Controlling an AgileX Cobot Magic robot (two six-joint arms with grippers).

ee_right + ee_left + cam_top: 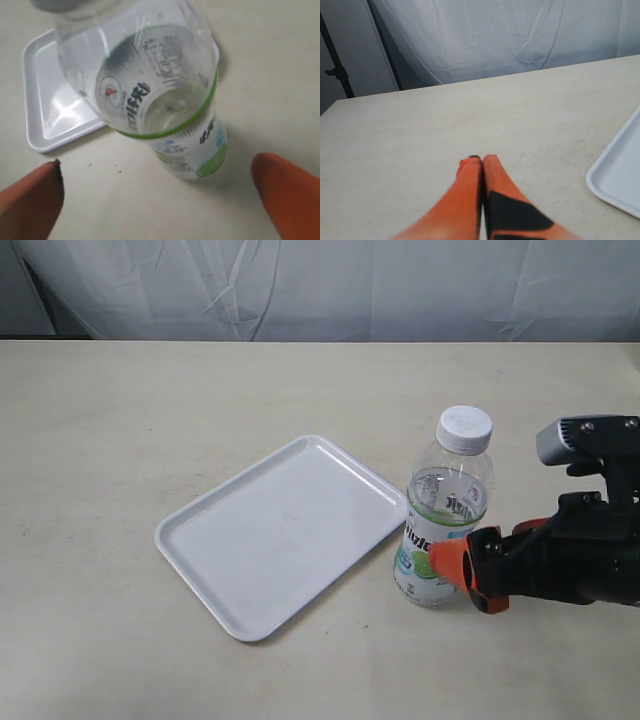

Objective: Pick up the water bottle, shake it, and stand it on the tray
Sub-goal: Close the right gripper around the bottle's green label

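Note:
The water bottle (pixel 447 508) stands upright on the table just right of the tray (pixel 283 530), clear with a white cap and a green and blue label. My right gripper (pixel 455 568) sits beside the bottle's label on its right, open, with the orange fingers (pixel 285 187) spread wide and the bottle (pixel 160 100) ahead of them, untouched. The tray (pixel 47 107) shows behind the bottle in the right wrist view. My left gripper (pixel 482 159) is shut with nothing in it, hovering over bare table, a corner of the tray (pixel 617 177) off to one side.
A white curtain (pixel 320 285) hangs behind the table's far edge. A dark stand (pixel 335 60) shows beyond the table in the left wrist view. The left arm does not appear in the exterior view.

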